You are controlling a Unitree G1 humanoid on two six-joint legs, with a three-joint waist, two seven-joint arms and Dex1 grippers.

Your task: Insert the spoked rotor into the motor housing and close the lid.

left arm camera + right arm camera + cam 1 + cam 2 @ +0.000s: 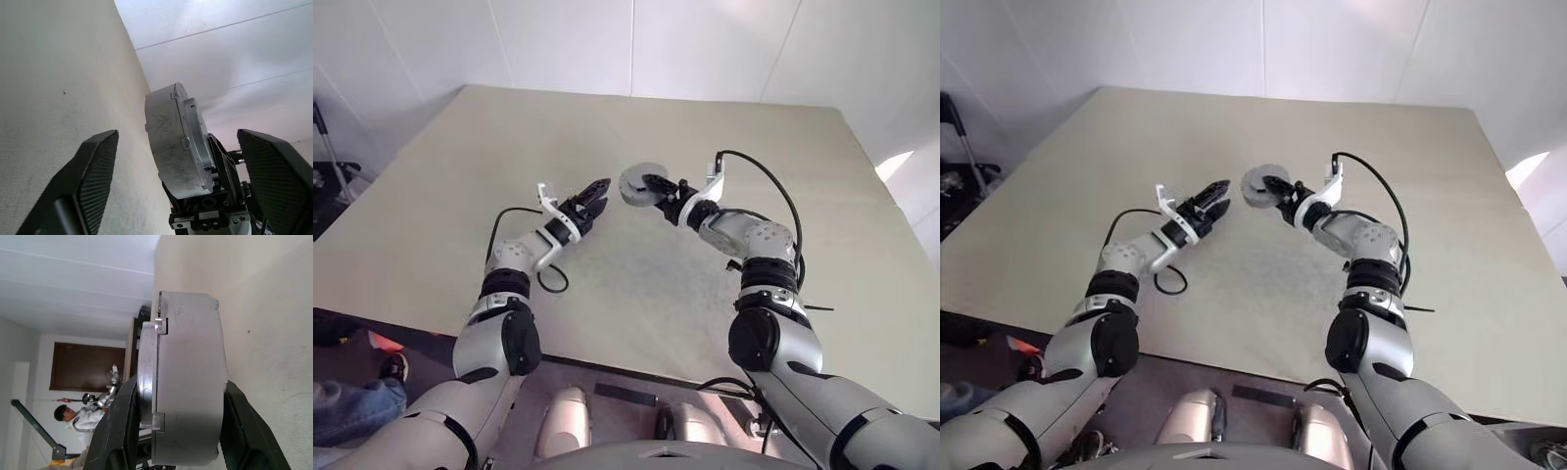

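Observation:
The motor housing [188, 377] with the lid on it reads as one silver-grey round drum with a thinner tabbed ring [146, 377] flush against one face. I cannot tell which part is which. My right gripper [651, 186] is shut on the drum's two flat faces and holds it roughly flat above the table. The left gripper [599, 196] is open, a short way left of the drum [634, 183] and not touching it. In the left wrist view the drum [173, 142] shows between the spread fingers [98, 166]. The spoked rotor is hidden.
A wide beige table [636, 274] lies under both arms, its near edge [607, 364] close to me. Black cables [548, 279] loop by each forearm. Dark equipment [328, 176] stands off the left side. A person [80, 418] shows far off in the right wrist view.

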